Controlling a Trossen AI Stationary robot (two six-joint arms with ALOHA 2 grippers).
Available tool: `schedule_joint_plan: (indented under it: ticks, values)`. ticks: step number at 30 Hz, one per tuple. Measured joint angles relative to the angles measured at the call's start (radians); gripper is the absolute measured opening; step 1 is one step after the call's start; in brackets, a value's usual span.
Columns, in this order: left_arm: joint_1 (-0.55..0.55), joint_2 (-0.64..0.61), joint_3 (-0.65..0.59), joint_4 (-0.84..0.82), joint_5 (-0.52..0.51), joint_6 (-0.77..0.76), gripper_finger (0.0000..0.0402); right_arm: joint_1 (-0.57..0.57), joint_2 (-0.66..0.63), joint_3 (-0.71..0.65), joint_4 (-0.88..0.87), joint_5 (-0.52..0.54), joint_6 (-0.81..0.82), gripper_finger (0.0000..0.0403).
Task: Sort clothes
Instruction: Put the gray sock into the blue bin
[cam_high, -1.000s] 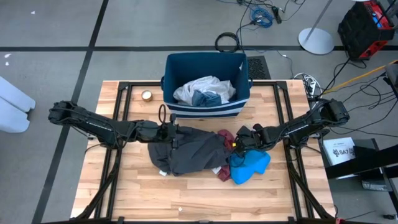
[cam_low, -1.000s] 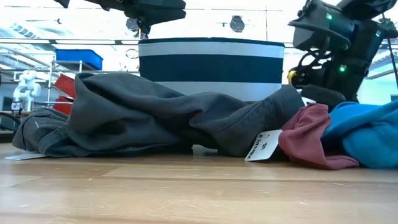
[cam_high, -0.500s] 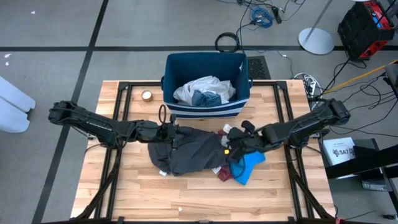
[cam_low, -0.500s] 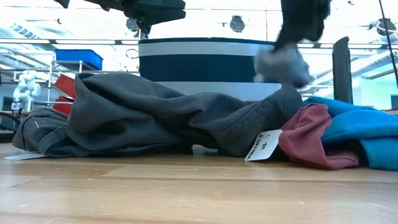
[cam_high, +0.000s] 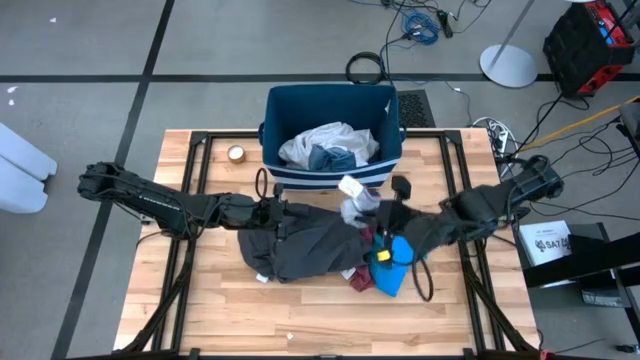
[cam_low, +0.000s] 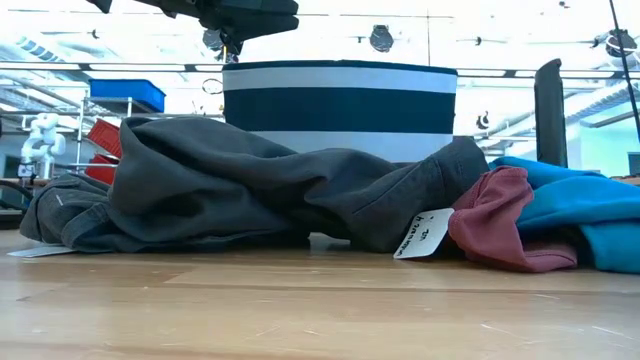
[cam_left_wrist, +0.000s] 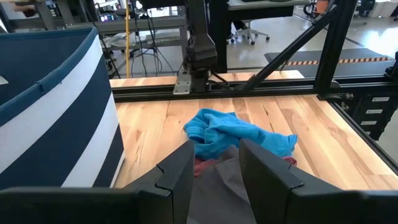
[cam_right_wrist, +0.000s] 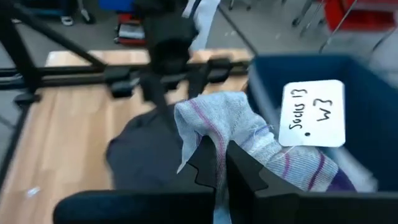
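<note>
Right tool pinches a pale sock; left tool spread over the grey garment

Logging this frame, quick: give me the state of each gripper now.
Left gripper: fingers open, over the dark grey garment, holding nothing.
Right gripper: fingers shut on a small light grey sock with a tag, beside the bin.

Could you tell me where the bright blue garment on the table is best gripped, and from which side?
Grip the blue garment at its raised bunched fold, coming from above; its far side lies bare on the table, while the near edge tucks against the grey garment.
</note>
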Motion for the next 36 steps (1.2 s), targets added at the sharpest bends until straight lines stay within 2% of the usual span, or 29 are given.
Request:
schedule_joint_plan:
  ticks: [5,8,11,16,19,24,28,36]
  values:
    - [0.000,0.000,0.000,0.000,0.000,0.000,0.0137,-0.104,0.000,0.057,0.034,-0.019,-0.163,0.0002]
    - [0.000,0.000,0.000,0.000,0.000,0.000,0.0137,-0.207,0.000,0.069,0.042,-0.089,-0.245,0.0002]
    - [0.000,0.000,0.000,0.000,0.000,0.000,0.0137,-0.335,0.001,0.070,0.086,-0.198,-0.293,0.0002]
    - [0.000,0.000,0.000,0.001,0.000,0.001,0.0137,-0.531,0.050,0.070,0.264,-0.454,-0.366,0.0001]
    - [0.000,0.000,0.000,0.001,0.000,0.001,0.0137,-0.617,0.097,0.070,0.360,-0.540,-0.410,0.0001]
    - [0.000,0.000,0.000,0.001,0.000,0.000,0.0137,-0.735,0.209,0.070,0.503,-0.650,-0.416,0.0001]
    - [0.000,0.000,0.000,0.000,0.000,0.000,0.0137,-0.788,0.321,0.070,0.612,-0.726,-0.389,0.0001]
    - [0.000,0.000,0.000,-0.005,0.000,0.000,0.0137,-0.871,0.488,0.070,0.677,-0.779,-0.339,0.0002]
